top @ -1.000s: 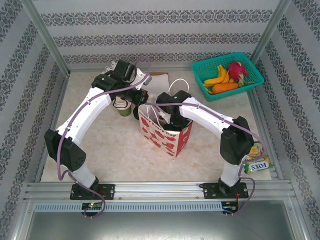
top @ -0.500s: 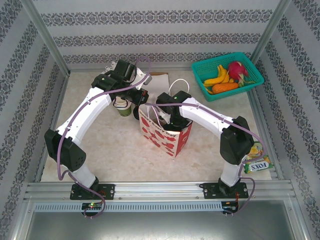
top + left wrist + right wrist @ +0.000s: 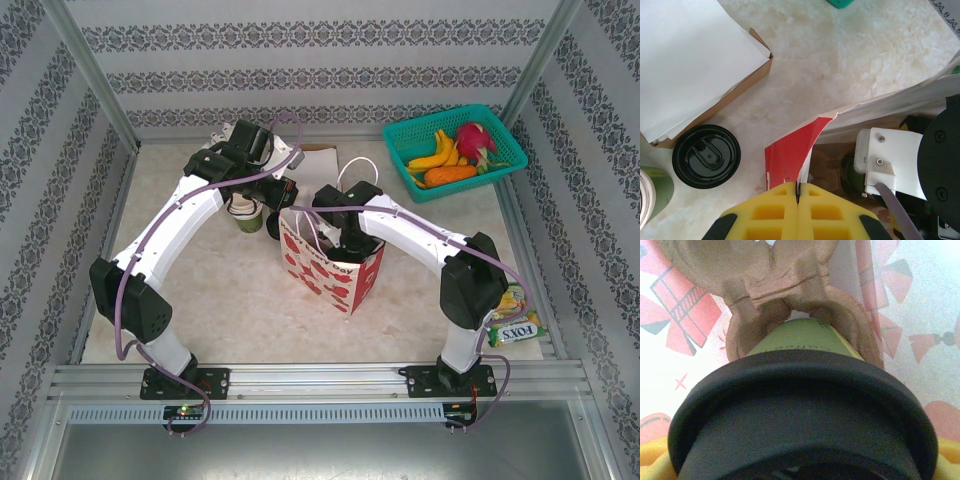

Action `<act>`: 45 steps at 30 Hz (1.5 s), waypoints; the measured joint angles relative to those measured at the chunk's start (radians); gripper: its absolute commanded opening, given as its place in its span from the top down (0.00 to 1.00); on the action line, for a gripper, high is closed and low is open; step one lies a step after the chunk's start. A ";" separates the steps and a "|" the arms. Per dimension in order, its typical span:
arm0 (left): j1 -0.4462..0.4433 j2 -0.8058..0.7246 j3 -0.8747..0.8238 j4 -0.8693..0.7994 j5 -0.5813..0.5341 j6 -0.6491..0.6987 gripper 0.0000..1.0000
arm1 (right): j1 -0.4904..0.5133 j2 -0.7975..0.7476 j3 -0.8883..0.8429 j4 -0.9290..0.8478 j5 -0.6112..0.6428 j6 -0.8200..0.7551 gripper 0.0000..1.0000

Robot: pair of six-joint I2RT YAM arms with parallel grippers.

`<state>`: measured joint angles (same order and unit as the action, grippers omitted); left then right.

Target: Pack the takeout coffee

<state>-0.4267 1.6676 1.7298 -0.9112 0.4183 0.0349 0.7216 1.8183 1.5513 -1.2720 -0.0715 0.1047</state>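
Lid [image 3: 800, 410] of coffee cup [image 3: 795, 337] hides most of carrier [image 3: 785, 285] inside bag [image 3: 332, 275].

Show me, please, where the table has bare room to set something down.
The widest bare patch lies near, between the left arm and the paper bag. Another, partly under the right arm, runs between the bag and the green basket. Crowded: beyond the bag, around the cup stack, black lid and cardboard box.

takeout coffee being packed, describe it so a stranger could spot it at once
Find the red-patterned paper bag mid-table. Inside it, at a brown cardboard carrier, is the takeout coffee: a green cup with a black lid, unlike the lidless green cups standing outside.
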 measured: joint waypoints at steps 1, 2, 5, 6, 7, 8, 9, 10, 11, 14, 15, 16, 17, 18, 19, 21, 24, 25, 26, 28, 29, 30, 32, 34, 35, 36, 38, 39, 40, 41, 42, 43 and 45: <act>0.000 0.000 0.000 0.001 0.000 0.000 1.00 | 0.000 0.000 0.000 0.000 0.000 0.000 0.45; 0.000 0.000 0.000 0.002 0.000 0.000 1.00 | 0.000 0.000 0.000 -0.001 0.000 -0.001 0.45; 0.000 0.000 0.000 0.002 0.000 0.000 1.00 | 0.000 0.000 0.000 -0.004 -0.009 -0.006 0.45; 0.000 0.000 -0.001 0.002 0.000 0.000 1.00 | 0.000 0.000 0.000 -0.005 -0.012 -0.007 0.45; 0.000 0.000 -0.002 0.003 0.002 0.000 1.00 | 0.000 0.000 0.000 -0.007 -0.016 -0.007 0.45; 0.000 0.000 -0.003 0.004 0.004 0.000 1.00 | 0.000 0.000 0.000 -0.009 -0.017 -0.007 0.45; 0.000 0.000 -0.004 0.005 0.004 0.000 1.00 | 0.000 0.000 0.000 -0.010 -0.019 -0.007 0.45; 0.000 0.000 -0.005 0.006 0.004 0.000 1.00 | 0.000 0.000 0.000 -0.011 -0.019 -0.007 0.45; 0.000 0.000 -0.006 0.006 0.004 0.000 1.00 | 0.000 0.000 0.000 -0.011 -0.020 -0.007 0.45; 0.000 0.000 -0.009 0.009 0.004 0.000 1.00 | 0.000 0.000 0.000 -0.013 -0.020 -0.007 0.45; 0.000 0.000 -0.010 0.009 0.004 0.000 1.00 | 0.000 0.000 0.000 -0.014 -0.021 -0.007 0.45; 0.000 0.000 -0.011 0.011 0.004 0.000 1.00 | 0.000 0.000 0.000 -0.014 -0.021 -0.007 0.45; 0.000 -0.002 -0.013 0.014 0.004 0.000 1.00 | 0.000 0.000 0.000 -0.014 -0.021 -0.007 0.45; 0.000 -0.002 -0.014 0.015 0.004 0.000 1.00 | 0.000 0.000 0.000 -0.014 -0.021 -0.007 0.45; 0.000 -0.004 -0.017 0.019 0.004 0.000 1.00 | 0.000 0.000 0.000 -0.014 -0.021 -0.007 0.45; 0.000 -0.005 -0.018 0.021 0.005 0.000 1.00 | 0.000 0.000 0.000 -0.013 -0.022 -0.007 0.45; 0.000 -0.005 -0.019 0.021 0.008 0.000 1.00 | 0.000 0.000 0.000 -0.009 -0.023 -0.007 0.45; 0.000 -0.005 -0.019 0.022 0.008 0.000 1.00 | 0.000 0.000 0.000 -0.009 -0.023 -0.007 0.45; 0.000 -0.005 -0.019 0.022 0.008 0.000 1.00 | 0.000 0.000 0.000 -0.009 -0.023 -0.007 0.45; 0.000 -0.005 -0.019 0.022 0.011 0.000 1.00 | 0.000 0.000 0.000 -0.008 -0.023 -0.007 0.45; 0.000 -0.005 -0.019 0.022 0.011 0.000 1.00 | 0.000 0.000 0.000 -0.008 -0.023 -0.007 0.45; 0.000 -0.005 -0.019 0.022 0.011 0.000 1.00 | 0.000 0.000 0.000 -0.006 -0.023 -0.007 0.45; 0.000 -0.005 -0.019 0.023 0.012 0.000 1.00 | 0.000 0.000 0.000 -0.002 -0.023 -0.007 0.45; 0.000 -0.005 -0.019 0.026 0.012 0.000 1.00 | 0.000 0.000 0.000 0.002 -0.023 -0.007 0.45; 0.000 -0.005 -0.019 0.027 0.012 0.000 1.00 | 0.000 0.000 0.000 0.005 -0.023 -0.007 0.45; 0.000 -0.005 -0.019 0.028 0.012 0.000 1.00 | 0.000 0.000 0.000 0.008 -0.023 -0.007 0.45; 0.000 -0.005 -0.019 0.028 0.012 0.000 1.00 | 0.000 0.000 0.000 0.011 -0.023 -0.007 0.45; 0.000 -0.005 -0.019 0.029 0.012 0.000 1.00 | 0.000 0.000 -0.001 0.013 -0.023 -0.007 0.45; 0.000 -0.005 -0.020 0.029 0.012 0.000 1.00 | 0.000 0.000 -0.002 0.013 -0.023 -0.007 0.45; 0.000 -0.005 -0.020 0.029 0.012 0.000 1.00 | 0.000 0.000 -0.002 0.015 -0.023 -0.007 0.45; 0.000 -0.005 -0.020 0.028 0.012 0.000 1.00 | 0.000 0.000 -0.003 0.016 -0.023 -0.007 0.45; 0.000 -0.005 -0.020 0.029 0.012 0.000 1.00 | 0.000 0.000 -0.003 0.018 -0.023 -0.007 0.45; 0.000 -0.005 -0.020 0.029 0.012 0.000 1.00 | 0.000 0.000 -0.003 0.020 -0.023 -0.007 0.45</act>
<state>-0.4263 1.6627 1.7100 -0.8825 0.4301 0.0349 0.7216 1.8183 1.5486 -1.2522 -0.0948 0.0975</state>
